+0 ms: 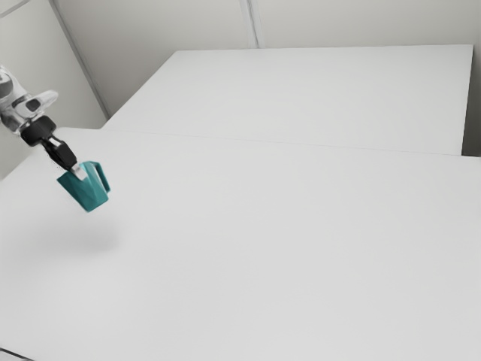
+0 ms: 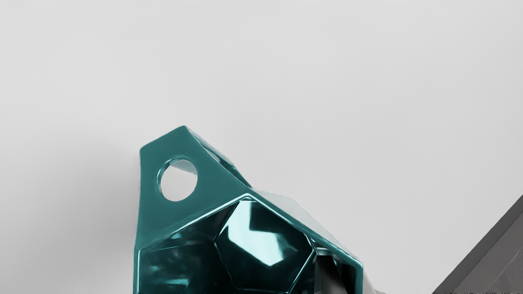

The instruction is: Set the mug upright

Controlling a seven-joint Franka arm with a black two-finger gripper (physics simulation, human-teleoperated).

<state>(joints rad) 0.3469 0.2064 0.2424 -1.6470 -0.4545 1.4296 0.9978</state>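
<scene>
The teal faceted mug (image 1: 90, 192) hangs tilted above the table at the exterior view's left, its handle on the side away from the arm and a soft shadow below it. My gripper (image 1: 77, 170) is at its rim, shut on the mug's wall. In the wrist view, the mug (image 2: 188, 224) shows its open mouth, its inner facets and a handle with a round hole. There my gripper (image 2: 352, 281) has one finger inside the mouth and the other outside, with the wall between them. The mug's lower part is hidden in that view.
A wide white table (image 1: 285, 248) lies under the mug, with another pale surface (image 1: 316, 98) beyond it. Pale walls stand behind. A dark grey strip (image 2: 486, 261) crosses the corner of the wrist view, on the side of the mug away from its handle.
</scene>
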